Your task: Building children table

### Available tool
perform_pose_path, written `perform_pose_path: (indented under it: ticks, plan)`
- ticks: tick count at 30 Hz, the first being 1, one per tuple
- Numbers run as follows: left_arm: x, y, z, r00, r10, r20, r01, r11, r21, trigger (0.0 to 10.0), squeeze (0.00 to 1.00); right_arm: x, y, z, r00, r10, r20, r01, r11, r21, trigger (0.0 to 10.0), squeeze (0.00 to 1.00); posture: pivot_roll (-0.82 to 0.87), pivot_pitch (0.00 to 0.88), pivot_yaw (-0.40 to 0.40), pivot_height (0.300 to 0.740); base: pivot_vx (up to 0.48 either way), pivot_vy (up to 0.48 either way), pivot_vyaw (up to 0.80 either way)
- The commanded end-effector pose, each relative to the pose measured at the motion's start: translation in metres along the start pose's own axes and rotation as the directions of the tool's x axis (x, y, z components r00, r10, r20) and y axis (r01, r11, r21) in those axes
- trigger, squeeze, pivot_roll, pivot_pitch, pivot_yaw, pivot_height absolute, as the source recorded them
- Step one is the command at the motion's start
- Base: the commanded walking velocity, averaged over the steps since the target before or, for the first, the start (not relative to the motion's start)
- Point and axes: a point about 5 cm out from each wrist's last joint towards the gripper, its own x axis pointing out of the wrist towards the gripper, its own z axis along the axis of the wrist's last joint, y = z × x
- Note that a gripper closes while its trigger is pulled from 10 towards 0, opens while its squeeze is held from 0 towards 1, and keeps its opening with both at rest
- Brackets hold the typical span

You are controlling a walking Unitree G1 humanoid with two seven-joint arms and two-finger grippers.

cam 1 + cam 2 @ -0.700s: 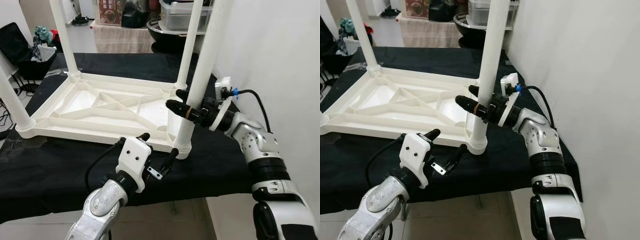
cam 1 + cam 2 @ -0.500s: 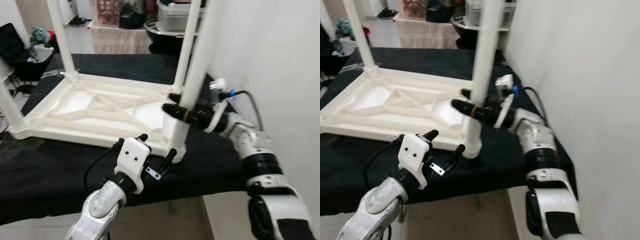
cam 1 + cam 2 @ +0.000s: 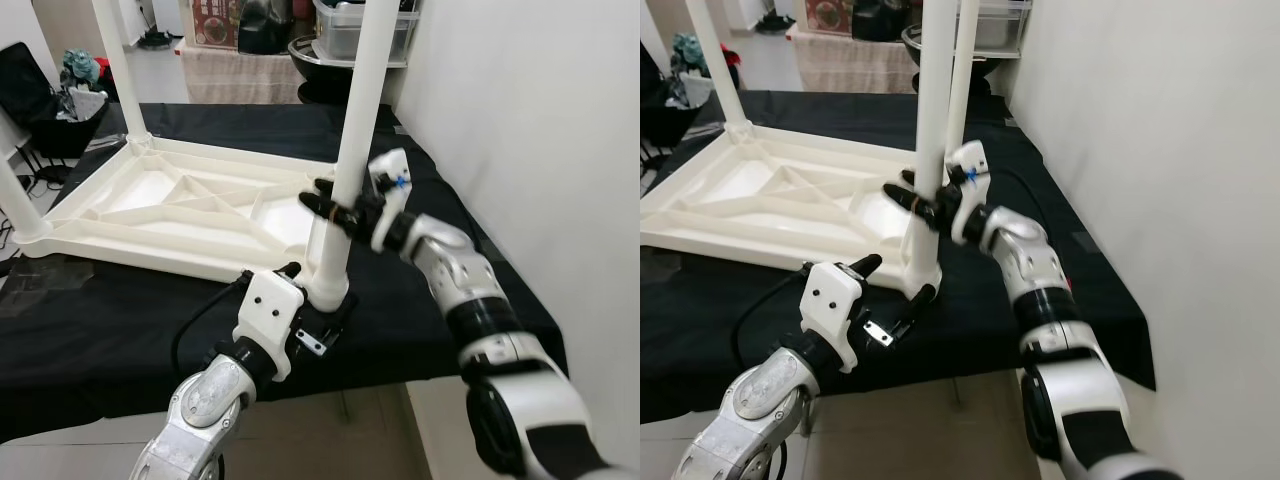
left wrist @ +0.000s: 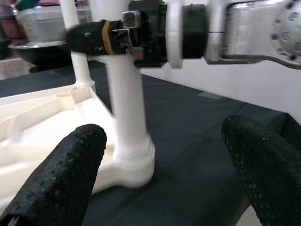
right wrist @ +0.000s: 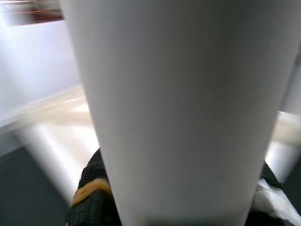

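Right end effector (image 3: 322, 199): clamped around the near-right leg (image 3: 347, 150), one black finger on each side of it, partway up from the base.
Left end effector (image 3: 898, 289): spread wide, low at the near edge, its fingers (image 4: 70, 174) flanking the foot of that same leg without touching it.
Near-right leg: white, upright, seated in the corner socket (image 4: 134, 162).
Tabletop (image 3: 170, 210): white plastic, lying upside down, ribbed underside up, other legs standing at its corners.
Table (image 3: 110, 330): covered in black cloth, carries the upturned piece; white wall to the right.
Far background: bins and a cloth-draped stand.
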Motion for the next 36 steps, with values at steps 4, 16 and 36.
perform_pose_path:
  ticks: [4,16,36]
  plan:
    - [0.000,-0.002,-0.003,1.000,-0.009,-0.013,0.009,1.000,-0.006,10.0,0.00,-0.024,-0.047,-0.036,0.852,-0.496,-0.167,0.506,0.862,0.017,0.0,0.00,0.10,0.091,-0.075,0.740,0.000,0.000,0.00]
    - [0.001,-0.004,-0.003,1.000,-0.015,-0.014,0.015,1.000,-0.007,10.0,0.00,-0.028,-0.026,-0.030,0.656,-0.749,-0.090,0.754,0.654,0.051,10.0,0.00,0.11,0.094,-0.076,0.740,0.000,0.000,0.00]
    - [0.003,-0.001,-0.003,1.000,-0.005,-0.008,0.005,1.000,-0.004,10.0,0.00,-0.014,-0.017,0.001,0.999,0.033,0.038,-0.039,0.987,0.153,10.0,0.00,0.10,0.092,-0.085,0.740,0.000,0.000,0.00]
